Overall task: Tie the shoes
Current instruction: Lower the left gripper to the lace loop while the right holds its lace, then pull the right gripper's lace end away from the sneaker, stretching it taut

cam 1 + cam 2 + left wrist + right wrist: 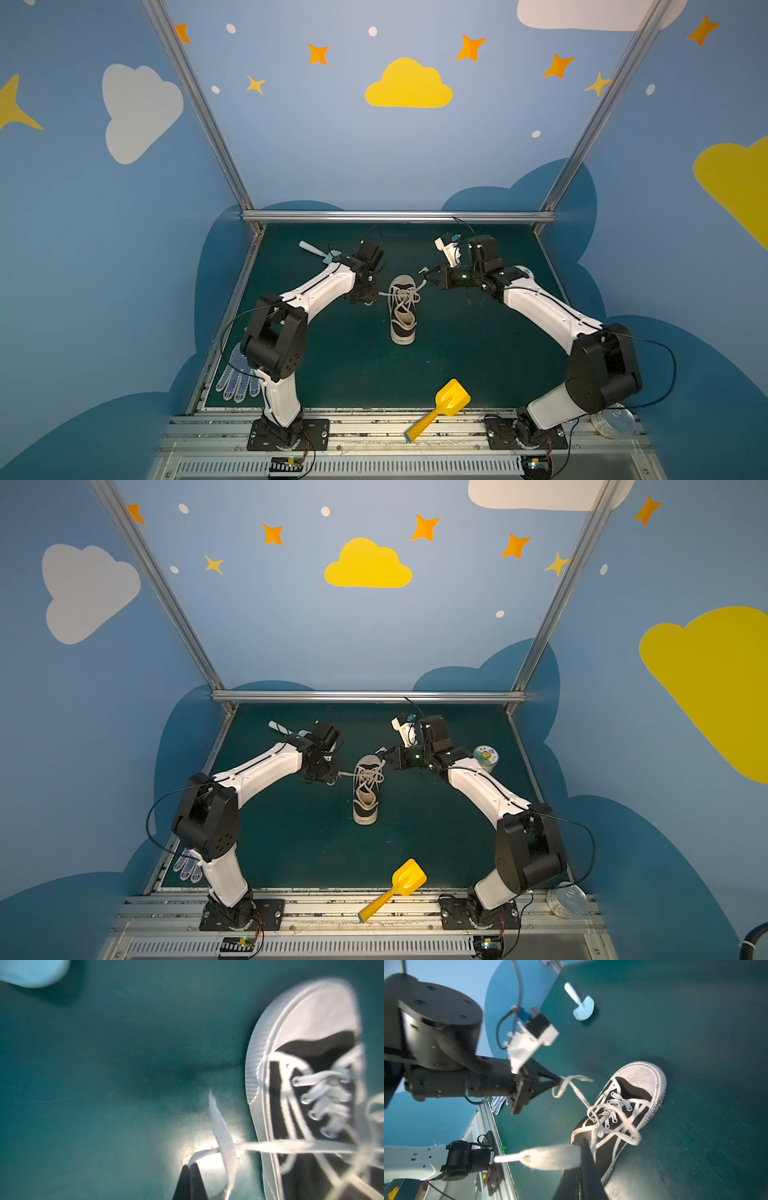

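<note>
The shoe (402, 309) (365, 789) is a small black sneaker with a white toe cap, lying mid-table with its toe toward the back wall. Its cream laces (405, 297) are crossed loosely over the eyelets. My left gripper (377, 294) (191, 1164) sits just left of the shoe, shut on one lace strand (291, 1145), which runs taut to the shoe. My right gripper (426, 272) (583, 1142), at the shoe's toe on the right, is shut on the other lace end (550, 1157). A slack lace loop (612, 1109) stands above the eyelets.
A yellow toy shovel (451, 399) lies at the front edge. A blue-dotted glove (237, 378) lies front left behind the left arm. A pale blue scoop (311, 249) is at the back left, a tape roll (486, 757) behind the right arm, and a clear tub (615, 422) front right.
</note>
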Motion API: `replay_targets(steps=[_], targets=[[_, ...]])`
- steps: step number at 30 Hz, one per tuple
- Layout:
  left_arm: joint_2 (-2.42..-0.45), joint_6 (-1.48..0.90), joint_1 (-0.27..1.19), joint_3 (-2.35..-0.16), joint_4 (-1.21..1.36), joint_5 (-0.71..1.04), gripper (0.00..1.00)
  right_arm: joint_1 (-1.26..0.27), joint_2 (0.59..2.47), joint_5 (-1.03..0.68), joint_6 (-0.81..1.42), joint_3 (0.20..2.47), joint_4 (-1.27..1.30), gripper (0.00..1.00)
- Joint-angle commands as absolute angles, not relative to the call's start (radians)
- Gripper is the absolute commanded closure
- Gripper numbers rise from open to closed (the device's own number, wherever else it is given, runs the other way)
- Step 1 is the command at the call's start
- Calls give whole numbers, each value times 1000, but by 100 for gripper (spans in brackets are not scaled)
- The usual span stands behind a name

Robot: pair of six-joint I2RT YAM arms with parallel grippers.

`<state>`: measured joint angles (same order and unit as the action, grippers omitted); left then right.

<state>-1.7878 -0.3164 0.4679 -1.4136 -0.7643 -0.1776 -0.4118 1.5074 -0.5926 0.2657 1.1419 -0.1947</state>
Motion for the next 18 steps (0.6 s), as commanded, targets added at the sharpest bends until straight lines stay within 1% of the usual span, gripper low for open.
replay_targets(steps=[1,5,11,18], targets=[[-1726,-290,443,-1431,-848,-227,97,-383,1415,-528,263,1111,-247,100],[-1674,-285,416,-1449,-887,-242,97,-346,1311,-438,260,1062,-288,100],[-1654,-270,404,-1466,-918,-220,97,-318,1166,-257,282,925,-231,100],[-1642,-267,401,-1468,-927,-191,97,-274,1080,-131,281,889,-320,100]])
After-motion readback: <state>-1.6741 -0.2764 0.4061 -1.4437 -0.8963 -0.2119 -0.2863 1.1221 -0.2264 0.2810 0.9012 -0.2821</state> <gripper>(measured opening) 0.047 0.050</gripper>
